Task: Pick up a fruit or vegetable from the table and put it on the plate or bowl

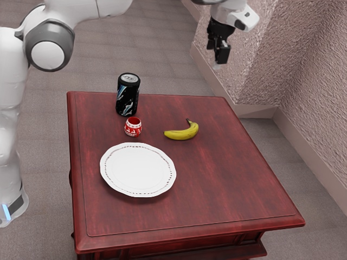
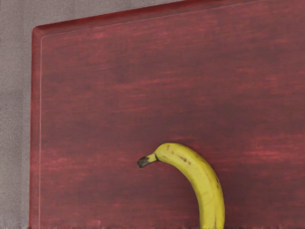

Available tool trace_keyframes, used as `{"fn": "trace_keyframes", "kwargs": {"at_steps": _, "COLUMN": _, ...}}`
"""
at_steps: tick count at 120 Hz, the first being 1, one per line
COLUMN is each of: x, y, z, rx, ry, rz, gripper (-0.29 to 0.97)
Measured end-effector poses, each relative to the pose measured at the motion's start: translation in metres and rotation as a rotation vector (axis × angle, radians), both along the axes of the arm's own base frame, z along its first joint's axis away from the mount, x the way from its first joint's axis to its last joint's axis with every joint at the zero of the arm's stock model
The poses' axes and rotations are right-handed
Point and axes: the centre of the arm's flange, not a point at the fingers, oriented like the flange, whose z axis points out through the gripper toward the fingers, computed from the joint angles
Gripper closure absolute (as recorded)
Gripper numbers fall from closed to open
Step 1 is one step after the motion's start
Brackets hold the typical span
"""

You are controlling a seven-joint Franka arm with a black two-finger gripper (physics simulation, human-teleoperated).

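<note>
One red-brown table (image 1: 227, 179), grey carpet (image 1: 152, 54)

Black can (image 1: 128, 95) stands just behind red cup (image 1: 133, 127).

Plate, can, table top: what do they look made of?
Plate: probably glazed ceramic, smooth white, dotted reddish rim line. Can: likely metal, glossy dark printed wall, silvery lid. Table: seemingly varnished red wood, streaky grain, soft sheen.
</note>
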Motion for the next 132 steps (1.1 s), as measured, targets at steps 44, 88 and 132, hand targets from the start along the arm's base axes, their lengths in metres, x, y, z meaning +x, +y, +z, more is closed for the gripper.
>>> {"fn": "trace_keyframes", "kwargs": {"at_steps": 44, "x": -0.001, "y": 0.001, "z": -0.026, "rx": -0.029, "ry": 0.085, "rz": 0.045, "gripper": 0.00}}
{"fn": "trace_keyframes", "kwargs": {"at_steps": 88, "x": 0.021, "y": 0.030, "z": -0.143, "rx": -0.249, "ry": 0.170, "rz": 0.270, "gripper": 0.00}}
{"fn": "trace_keyframes", "kwargs": {"at_steps": 132, "x": 0.038, "y": 0.047, "z": -0.212, "rx": -0.372, "ry": 0.216, "rz": 0.453, "gripper": 0.00}}
